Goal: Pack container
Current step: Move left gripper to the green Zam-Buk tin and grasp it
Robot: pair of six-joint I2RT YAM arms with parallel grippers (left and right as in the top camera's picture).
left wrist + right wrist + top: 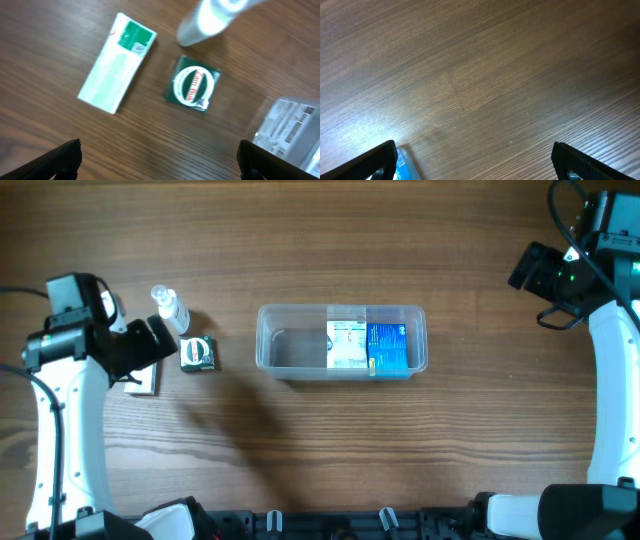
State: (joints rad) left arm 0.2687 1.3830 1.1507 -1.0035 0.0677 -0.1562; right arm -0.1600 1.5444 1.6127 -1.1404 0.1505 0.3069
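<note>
Under the left wrist, a green-and-white box (117, 62), half-hidden overhead, shows whole; both arms' jaws spread, empty.

even light, soft shadows; spray bottle (215, 17) blurred.

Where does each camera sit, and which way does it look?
Overhead: above the table, looking down at the container; both arms show.
Left wrist: on the left arm, looking down at the green packet; open left gripper shows.
Right wrist: on the right arm, facing the table; open right gripper shows.
Shared: overhead and left wrist both see that packet.
</note>
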